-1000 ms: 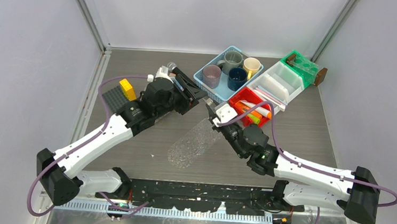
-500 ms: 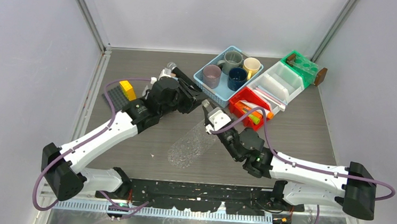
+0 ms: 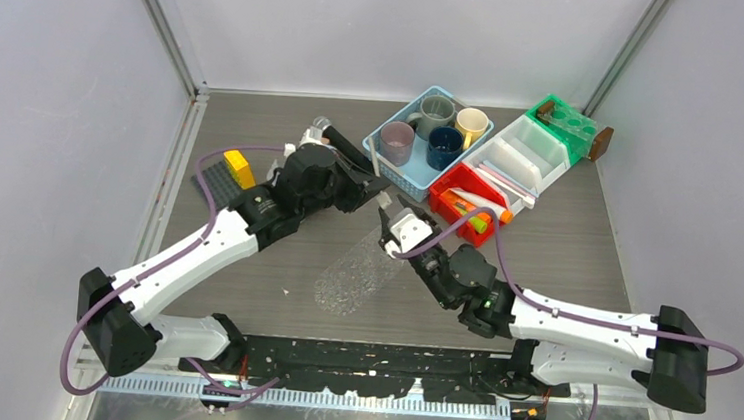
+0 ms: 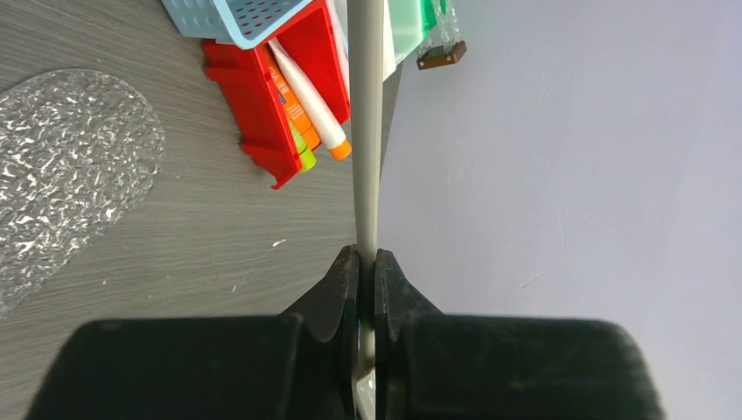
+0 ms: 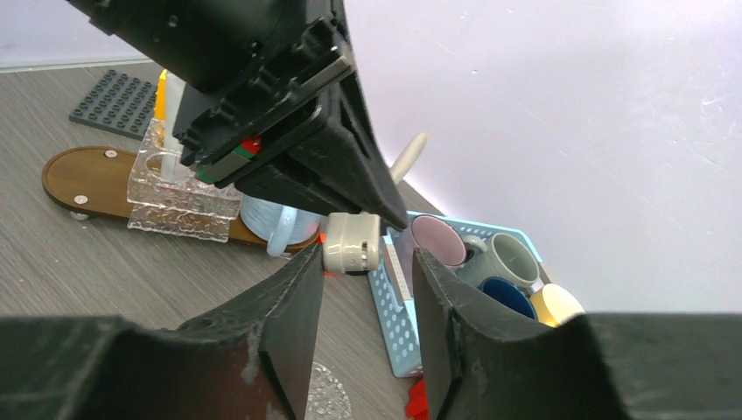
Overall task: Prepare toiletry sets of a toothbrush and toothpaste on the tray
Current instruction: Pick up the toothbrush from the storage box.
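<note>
The left claw (image 4: 367, 262) is clamped on a slim pale toothbrush (image 4: 367, 131), whose handle runs straight out past the fingertips, above the table (image 3: 567, 235). The right claw (image 5: 366, 262) faces it with its 2 fingers (image 5: 293, 324) apart, a beige ribbed piece (image 5: 352, 243) between their tips. Toothpaste tubes (image 4: 306, 96) lie in the red bin (image 4: 254, 105) beside the blue basket (image 4: 232, 17). The clear tray (image 3: 348, 273) lies nearby.

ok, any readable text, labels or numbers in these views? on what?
No text is legible in any view.
Orange toothpaste tube in the red bin: any print is too small and blurred to read.
</note>
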